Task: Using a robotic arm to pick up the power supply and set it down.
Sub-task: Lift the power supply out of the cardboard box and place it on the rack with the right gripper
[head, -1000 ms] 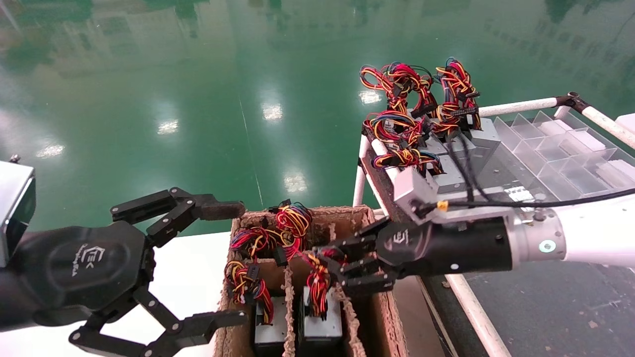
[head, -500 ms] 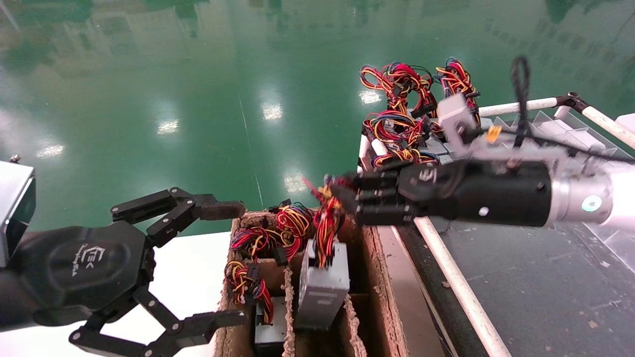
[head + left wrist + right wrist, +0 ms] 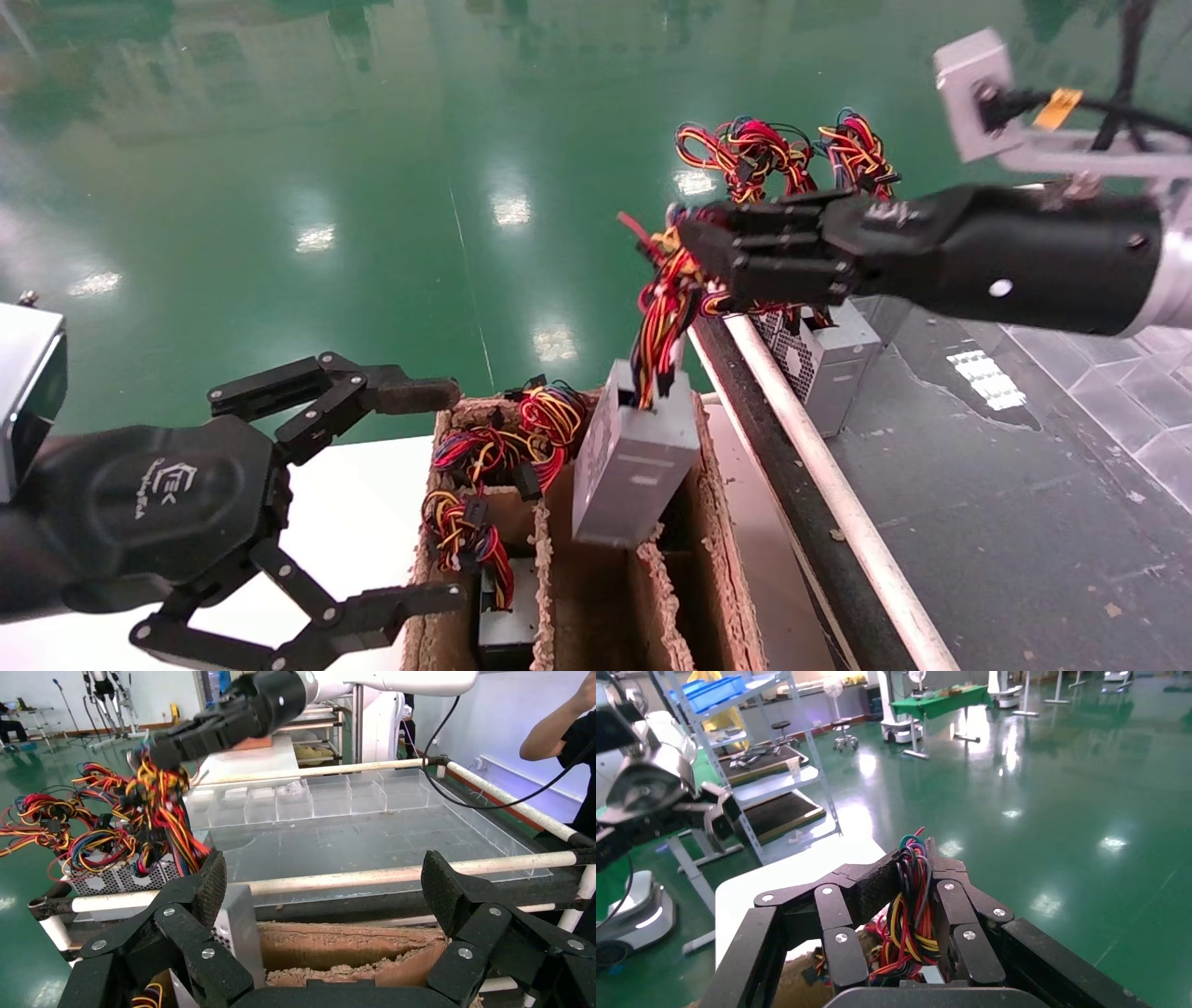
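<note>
Up it comes: my right gripper (image 3: 694, 261) has climbed well clear of where it was a second ago, down among the wires in the box (image 3: 717, 503), and the supply (image 3: 633, 466) has come up with it. A second ago that grey case sat deep in its slot; now it hangs in the air, tilted, its lower end just about level with the cardboard rim and above the slot it left.

My right fingers (image 3: 947, 903) are clenched on the wire bundle (image 3: 661, 317), not on the metal case. In the right wrist view the red, yellow and black strands run straight up between the two black pads. The case dangles below on those wires, beside the white rail (image 3: 810, 466) of the rack.

My left gripper (image 3: 410, 494) is parked at the near left, over the white table (image 3: 354, 522), jaws spread wide with nothing between them. From its wrist view I see the raised case (image 3: 239, 931) just beside one finger (image 3: 204, 896), though whether they touch I can't tell from this angle.

Two more supplies (image 3: 507, 624) sit low in the box, wires coiled on top. Others (image 3: 829, 363) rest on the rack's dark shelf beyond the rail, with their own tangles of wire.
</note>
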